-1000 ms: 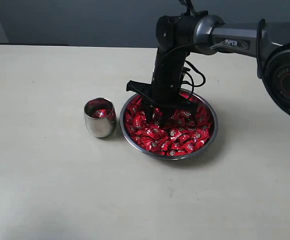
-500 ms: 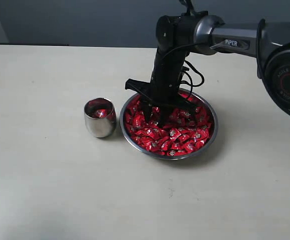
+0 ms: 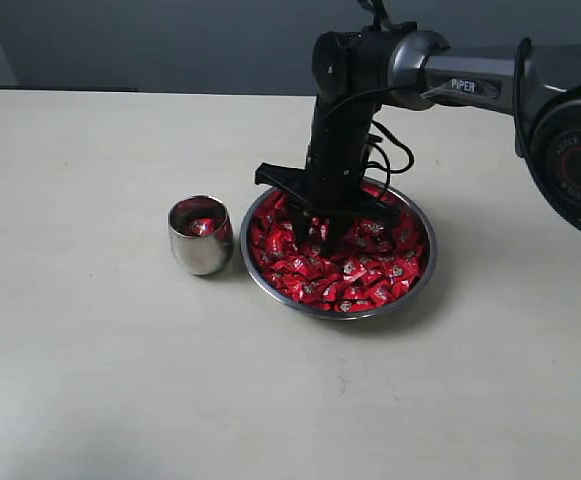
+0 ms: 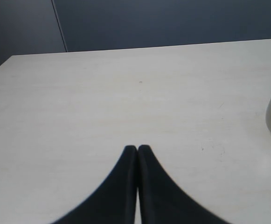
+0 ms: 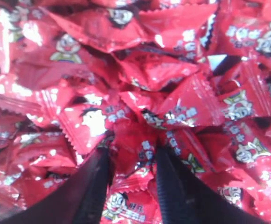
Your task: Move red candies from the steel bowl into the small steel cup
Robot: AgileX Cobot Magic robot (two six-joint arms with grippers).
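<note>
Ext. view: a wide, shallow round bowl of shiny steel [image 3: 423,283] sits on the pale beige table [image 3: 90,360], filled w/ small candies in shiny red wrappers [image 3: 365,275]. A small rounded cup of polished steel [image 3: 198,256] stands upright at the bowl's 9 o'clock, just beside it. Can't tell if the two touch. A red candy in the cup [image 3: 202,227] shows at its mouth.

The dark grey right arm [image 3: 460,85] comes in from abt 2 o'clock and bends straight down over the bowl. The right gripper [image 3: 315,237] points down w/ its tips in the top layer of the pile, a bit toward 10 o'clock of the bowl's centre.

Right wrist view: the two black fingers [image 5: 94,184] stand narrowly apart w/ one red-wrapped candy [image 5: 136,150] lying btwn them — the claw is still part open, not yet pinching it. More candies are packed all round, their wrappers printed w/ a small cartoon face and cut w/ serrated ends.

Left wrist view: the left gripper [image 4: 137,150] is closed, its black fingertips pressed together over the table. The cup is partly in view here, well apart from the tips.
</note>
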